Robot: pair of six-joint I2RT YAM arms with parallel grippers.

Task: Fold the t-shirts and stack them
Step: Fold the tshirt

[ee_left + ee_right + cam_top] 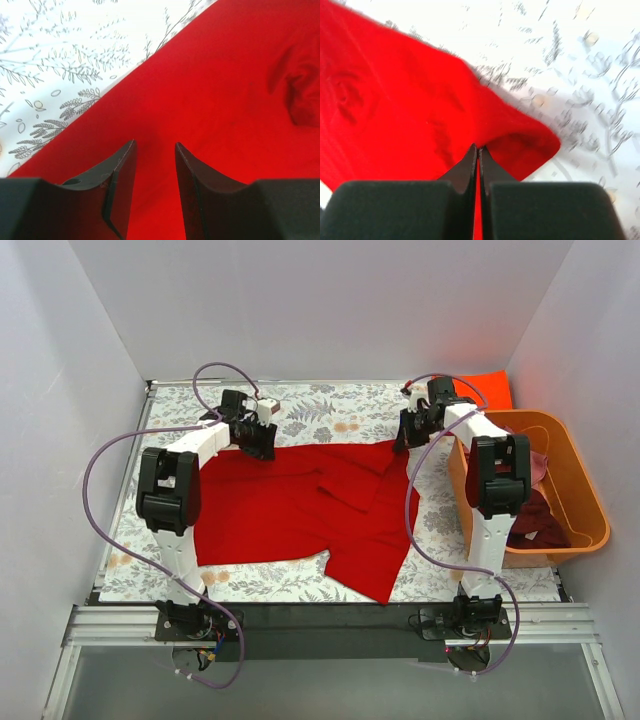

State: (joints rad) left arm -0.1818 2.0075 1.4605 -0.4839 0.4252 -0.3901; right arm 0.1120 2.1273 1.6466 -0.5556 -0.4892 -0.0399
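Red shirt (300, 510) pinched at one corner

The right pincer (478, 150) is shut tight. Its two tips press together on the edge of the red shirt. The cloth bunches up in a little hump just beside them. From above, this pincer sits at the shirt's 2 o'clock corner.

The left pincer (155, 145) is partly open. Its tips stand apart with flat red cloth showing in the gap, and it holds nothing. It is low over the shirt near the 11 o'clock edge. I cannot tell if it touches the cloth.

The red shirt lies spread out in the middle of the table (330, 415), which has a leaf pattern. The shirt has a few folds and wrinkles. One pointed part reaches toward 5 o'clock.

An orange shirt (490, 390) lies at 2 o'clock from the red one, at the back of the table. A tub (590, 502) stands at 3 o'clock, with dark shirts (535, 522) inside.
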